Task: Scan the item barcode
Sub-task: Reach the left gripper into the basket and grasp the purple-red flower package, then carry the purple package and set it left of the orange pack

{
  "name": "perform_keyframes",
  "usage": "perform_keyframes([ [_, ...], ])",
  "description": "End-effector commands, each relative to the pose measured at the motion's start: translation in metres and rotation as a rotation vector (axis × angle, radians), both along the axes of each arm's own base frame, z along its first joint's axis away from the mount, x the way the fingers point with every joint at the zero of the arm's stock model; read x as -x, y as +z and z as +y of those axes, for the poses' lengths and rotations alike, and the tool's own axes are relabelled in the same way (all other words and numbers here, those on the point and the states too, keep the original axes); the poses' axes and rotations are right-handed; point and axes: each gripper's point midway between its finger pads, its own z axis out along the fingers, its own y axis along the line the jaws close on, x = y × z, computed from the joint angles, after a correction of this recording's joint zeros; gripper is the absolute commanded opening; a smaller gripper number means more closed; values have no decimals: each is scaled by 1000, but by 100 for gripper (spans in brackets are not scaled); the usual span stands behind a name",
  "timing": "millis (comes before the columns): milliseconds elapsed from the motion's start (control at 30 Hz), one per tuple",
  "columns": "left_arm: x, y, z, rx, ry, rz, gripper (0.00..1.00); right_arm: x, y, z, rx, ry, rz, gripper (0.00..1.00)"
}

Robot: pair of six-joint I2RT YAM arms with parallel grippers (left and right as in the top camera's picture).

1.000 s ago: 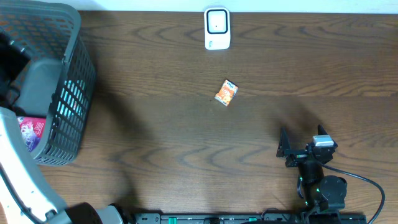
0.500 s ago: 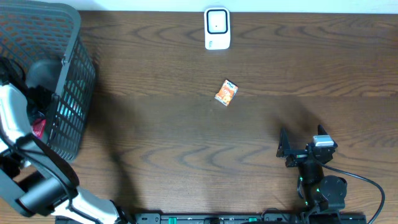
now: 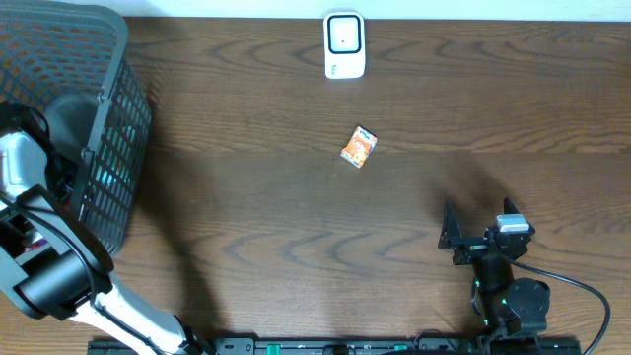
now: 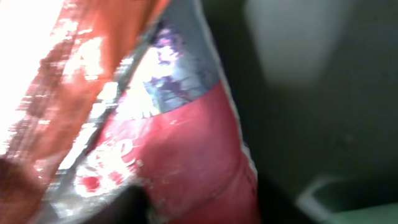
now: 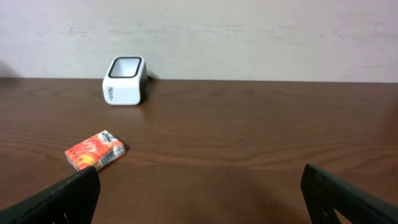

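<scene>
At the left edge of the dark wooden table (image 3: 296, 256), the left arm (image 3: 18, 163) stands sunk in a grey plastic mesh basket (image 3: 113, 108). Its wrist camera is pressed close against a glossy red-and-pink foil packet (image 4: 186, 155) with a purple patch, which looks to be the item to be scanned. That view is a blur, and the basket wall hides the left claw from above, so it cannot be told whether the claw is spread or pinching the packet.

Against the far edge, near its middle, sits the white box-shaped barcode scanner (image 3: 344, 44), well apart from the basket. A small orange packet (image 3: 359, 147) lies flat on the bare wood between the scanner and the middle of the table. Near the front right corner the right claw (image 5: 199, 180) hangs with its fingers spread wide, holding nothing and facing the scanner.

The pick itself looks like the main risk. Slick foil caught only by a corner could slide out on the way up and drop back among the basket's contents. A packet lifted at an angle could snag on the mesh or the rim and drag the light basket along. Even a clean lift could fail at the scanner — the printed code may end up turned away from its window.
</scene>
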Motion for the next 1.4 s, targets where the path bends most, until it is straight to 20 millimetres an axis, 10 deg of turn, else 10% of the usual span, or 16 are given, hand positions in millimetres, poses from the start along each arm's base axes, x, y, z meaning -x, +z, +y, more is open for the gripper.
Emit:
perform_keyframes([
  [0, -2, -6, -2, 31, -72, 15, 13, 0, -1, -1, -7, -5, 1, 99],
  [267, -13, 71, 0, -75, -86, -152, 8, 0, -1, -1, -7, -5, 2, 99],
  [667, -67, 307, -60, -185, -282, -1032, 8, 0, -1, -1, -7, -5, 2, 99],
  [1067, -95, 373, -130, 126, -335, -1388, 7, 0, -1, -1, -7, -5, 2, 99],
  [1233, -96, 437, -196, 307, -561, -1605, 7, 0, -1, -1, -7, -5, 2, 99],
  [1367, -90, 438, -263, 484, -739, -1578, 7, 0, -1, -1, -7, -5, 2, 99],
])
